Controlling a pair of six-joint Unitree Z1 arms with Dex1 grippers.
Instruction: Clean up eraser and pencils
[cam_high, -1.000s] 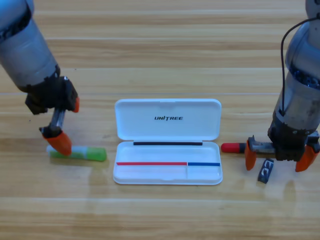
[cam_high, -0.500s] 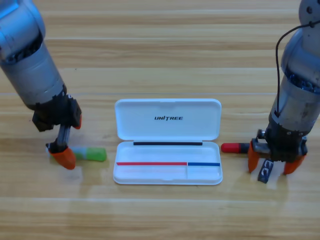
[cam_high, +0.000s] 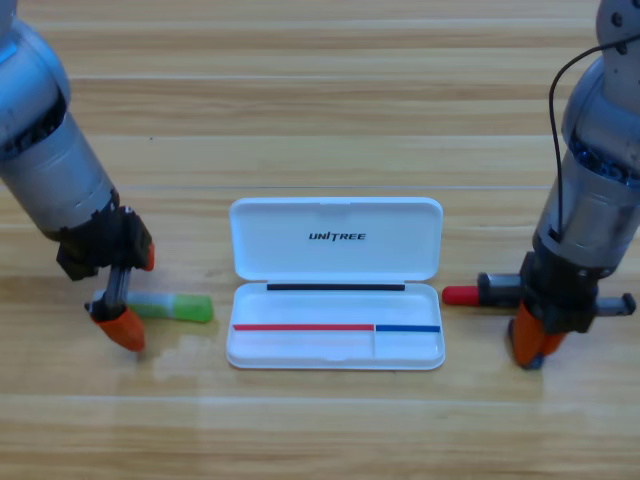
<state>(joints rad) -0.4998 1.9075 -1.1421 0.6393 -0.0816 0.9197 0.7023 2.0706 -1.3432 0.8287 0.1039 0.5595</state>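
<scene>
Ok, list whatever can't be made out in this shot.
- Eraser: hidden in the high view beneath the right gripper; whether it is gripped cannot be told.
- Red-ended pencil: its middle is covered by the right gripper.
- Green pencil: its left end is covered by the left gripper.

Green pencil (cam_high: 172, 307) lies flat; red-ended pencil (cam_high: 472, 294) likewise.
</scene>
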